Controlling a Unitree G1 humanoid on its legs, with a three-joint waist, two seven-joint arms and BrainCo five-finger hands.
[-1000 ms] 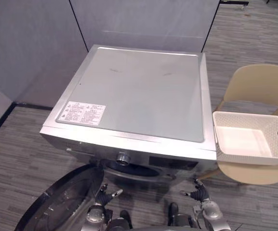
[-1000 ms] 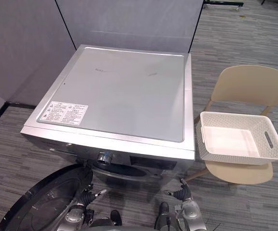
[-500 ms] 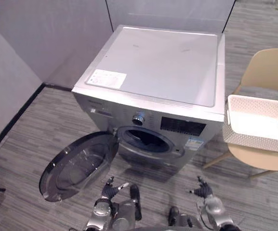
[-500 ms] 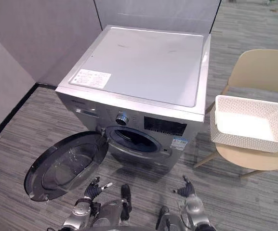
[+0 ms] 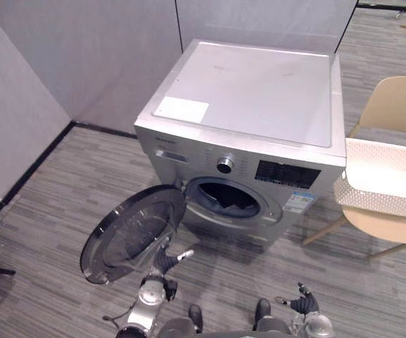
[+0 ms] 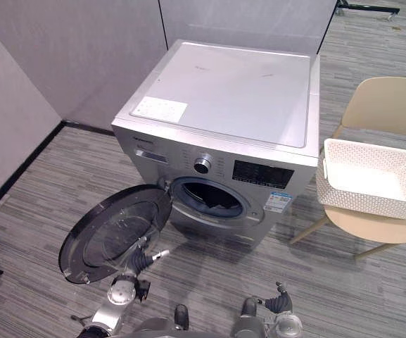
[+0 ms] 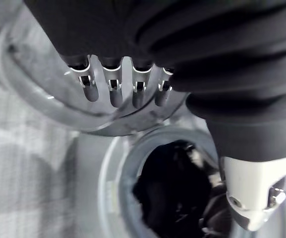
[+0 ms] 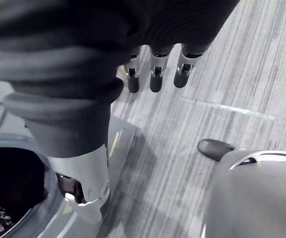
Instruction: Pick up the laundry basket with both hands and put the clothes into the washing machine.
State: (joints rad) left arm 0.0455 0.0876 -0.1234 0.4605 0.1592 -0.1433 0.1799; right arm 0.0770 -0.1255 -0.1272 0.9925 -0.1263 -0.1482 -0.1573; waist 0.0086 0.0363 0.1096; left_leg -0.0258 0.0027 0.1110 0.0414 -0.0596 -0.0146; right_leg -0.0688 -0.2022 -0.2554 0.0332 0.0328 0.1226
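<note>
Grey wood-grain planks of the floor [image 5: 55, 190] lie under both hands. The left hand [image 5: 163, 263] hangs low, just before the lower rim of the round door [image 5: 129, 236]. In its wrist view the silver fingers [image 7: 114, 91] run straight in a row, the thumb stands apart, and nothing is held. The right hand [image 5: 302, 305] is low over the floor before the machine's right corner. Its fingers [image 8: 155, 77] are also slack and empty.

The door, a dark glass bowl in a chromed ring, is swung wide to the left on its hinge. Behind it stands the boxy silver washing machine [image 5: 259, 98]. It has a smooth flat top, a round metal knob [image 6: 203, 165] and a dark glossy panel [image 6: 262, 173]. In the round drum mouth [image 5: 232, 199] lies a dark crumpled mass of clothes [image 7: 172, 198].

To the machine's right, the white laundry basket [image 6: 371, 201] rests on the seat of a beige moulded chair [image 6: 389, 102]. It is rectangular, with perforated woven-look walls, and well apart from both hands. Its pale floor looks bare. Plain grey partition walls [image 5: 104, 56] close off the back.

Against half a second ago the whole view has shifted, so the camera has moved. More of the machine's front and of the floor now shows. The basket sits on the chair as before.
</note>
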